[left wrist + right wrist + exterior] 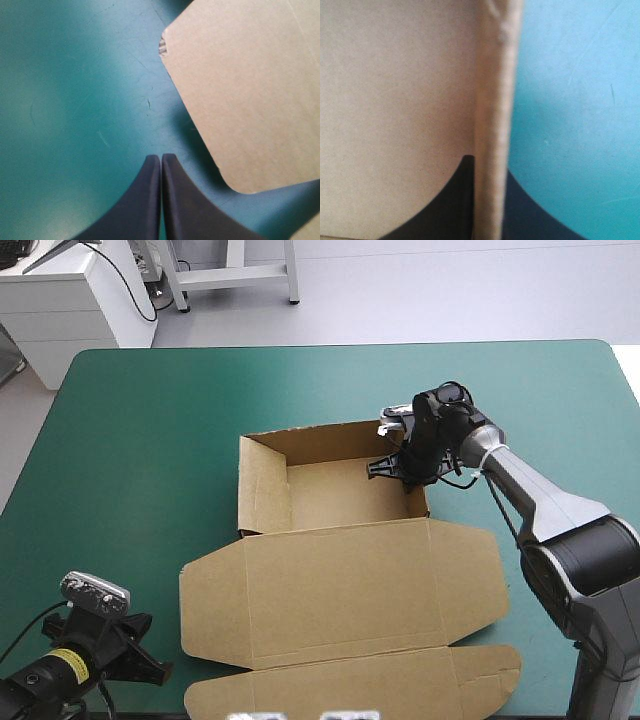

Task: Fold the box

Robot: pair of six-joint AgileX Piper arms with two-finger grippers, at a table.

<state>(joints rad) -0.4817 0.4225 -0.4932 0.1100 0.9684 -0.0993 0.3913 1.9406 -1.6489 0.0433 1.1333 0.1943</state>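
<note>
Box [340, 610] mid-counter [150, 440]: tray far, lid flat near. Right fingers [445, 210] astride right wall [492, 125], pinching it; wall runs near-far betw. them. Left fingers [190, 210] pressed together, empty, just left of lid. Right arm nearer.

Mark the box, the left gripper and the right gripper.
box [340, 590]: high view, on its flat lid panel.
left gripper [161, 160]: left wrist view, where the shut fingertips meet.
right gripper [487, 167]: right wrist view, between the fingertips pinching the box's wall.
</note>
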